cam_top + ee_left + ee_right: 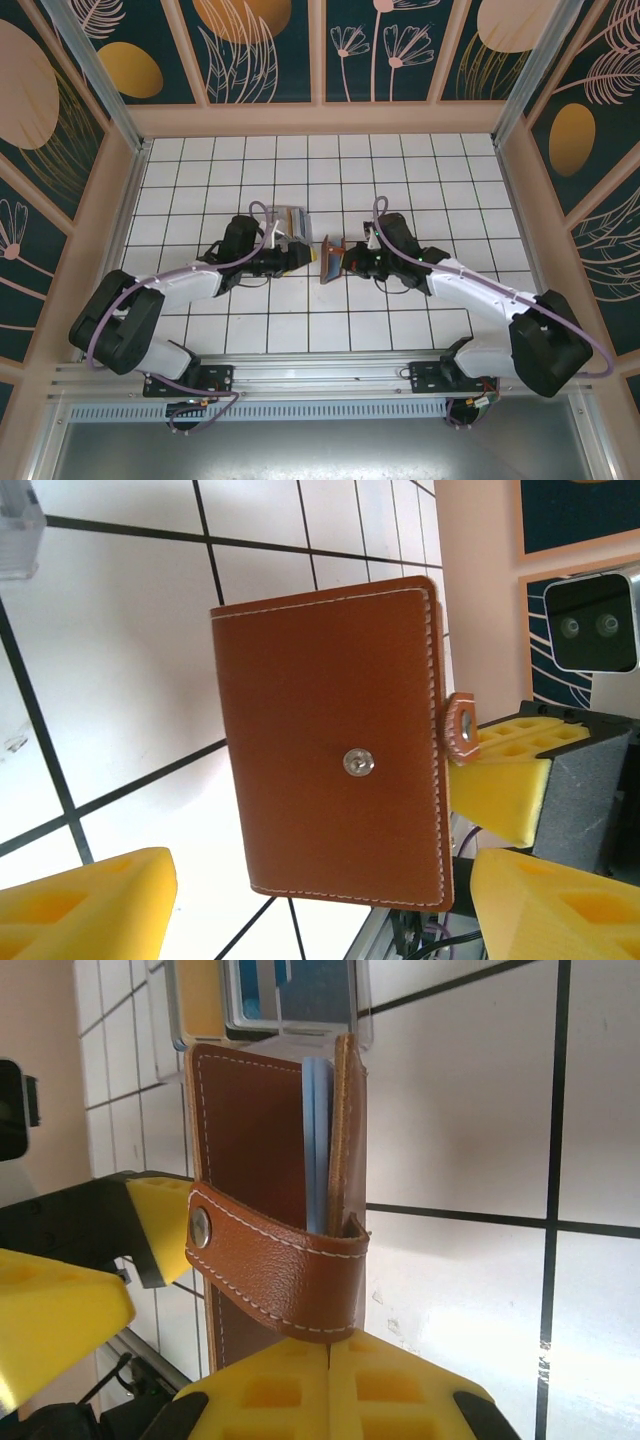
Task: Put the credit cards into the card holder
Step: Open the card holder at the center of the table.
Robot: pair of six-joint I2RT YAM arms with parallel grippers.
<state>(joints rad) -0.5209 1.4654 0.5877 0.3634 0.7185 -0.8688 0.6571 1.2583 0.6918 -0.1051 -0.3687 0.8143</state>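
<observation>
A: Where is the card holder found?
B: It is held on edge between the arms, its strap end pinched by the pressed-together pads of the right gripper. Bluish plastic sleeves are seen tucked inside.
A: And the left gripper?
B: Its jaws are spread wide, faced at the holder's snap side, apart from it. Credit cards are seen in the clear case just beyond the holder's far edge. Open tiled floor is left towards the walls.

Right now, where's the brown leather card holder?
Top view: the brown leather card holder stands mid-table, held by the right gripper, facing the left gripper.
</observation>
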